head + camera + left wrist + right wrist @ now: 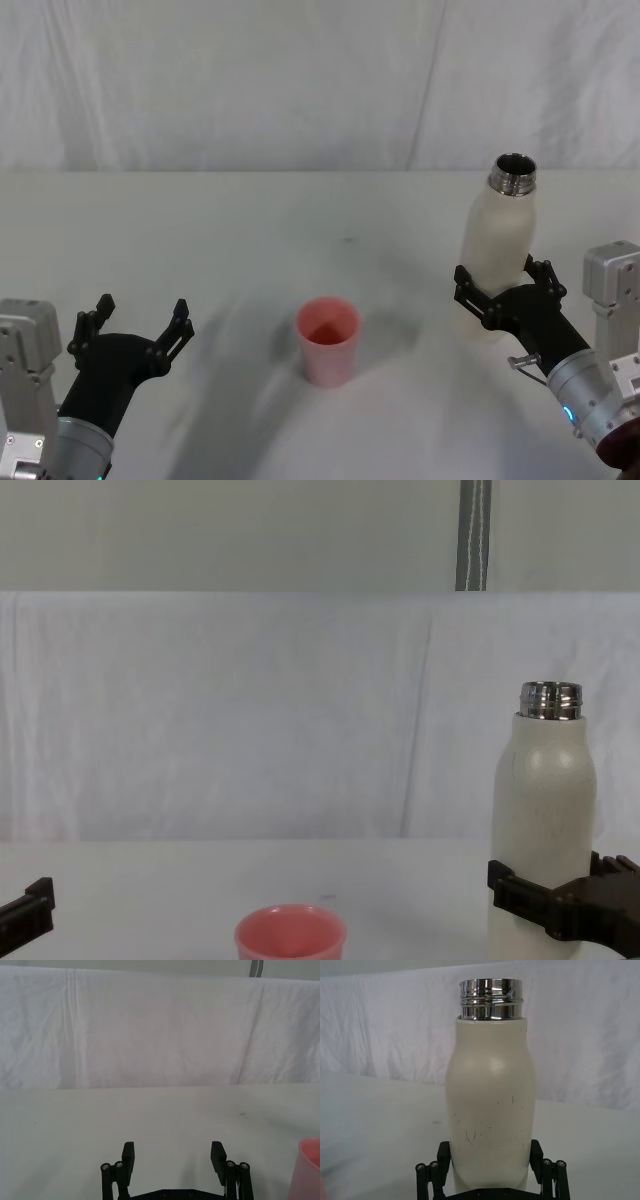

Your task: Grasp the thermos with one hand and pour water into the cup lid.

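Your right gripper (505,287) sits at the lower right of the head view with its fingers set on either side of the thermos (497,250), low on the body; in the right wrist view the black fingers (536,1152) stand open at both flanks of the cream-white bottle (490,1110), so you do not have it clasped yet. The thermos stands upright on the white bench (250,240), its open steel neck pointing up at the right of the chest view (541,810). The pink cup lid (328,340) stands upright at the lower middle of the head view, well apart from the thermos and to its left. Your left gripper (140,325) rests at the lower left with its fingers spread wide and nothing between them, near the cup lid (305,1170) but not touching it.
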